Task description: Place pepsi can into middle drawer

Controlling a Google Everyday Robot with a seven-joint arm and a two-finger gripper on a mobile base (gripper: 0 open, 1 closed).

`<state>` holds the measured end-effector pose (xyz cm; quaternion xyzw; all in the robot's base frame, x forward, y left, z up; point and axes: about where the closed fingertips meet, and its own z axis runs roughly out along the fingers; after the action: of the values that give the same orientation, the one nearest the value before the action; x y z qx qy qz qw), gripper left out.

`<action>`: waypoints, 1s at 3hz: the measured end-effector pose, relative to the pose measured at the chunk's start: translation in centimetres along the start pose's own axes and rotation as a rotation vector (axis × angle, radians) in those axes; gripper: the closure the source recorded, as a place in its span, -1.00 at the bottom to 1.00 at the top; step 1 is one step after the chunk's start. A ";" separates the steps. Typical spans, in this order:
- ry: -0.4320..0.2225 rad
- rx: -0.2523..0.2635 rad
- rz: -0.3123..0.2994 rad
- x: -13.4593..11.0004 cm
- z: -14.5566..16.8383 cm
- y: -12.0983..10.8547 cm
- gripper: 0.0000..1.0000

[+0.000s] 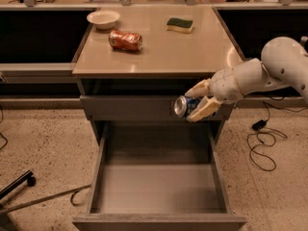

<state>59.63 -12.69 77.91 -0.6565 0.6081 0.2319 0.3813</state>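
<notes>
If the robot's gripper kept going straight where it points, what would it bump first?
The gripper, holding the pepsi can, points toward the picture's left, slightly down. That way looks free, passing above the open middle drawer; depth is unclear, so the can might scrape the closed drawer front behind it.

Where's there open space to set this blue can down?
The middle drawer floor is bare, wall to wall. The countertop's front half, nearer than the orange-red can and sponge, is free; its back, with the bowl, is busier. The claw holds the pepsi can by the shut drawer front above.
</notes>
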 end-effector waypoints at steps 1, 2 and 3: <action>-0.032 0.016 0.075 3.0 3.7 2.6 1.00; -0.050 0.043 0.132 5.9 10.0 4.4 1.00; -0.048 0.080 0.134 6.0 10.2 3.5 1.00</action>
<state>58.73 -8.30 66.37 -0.5929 0.6501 0.2479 0.4054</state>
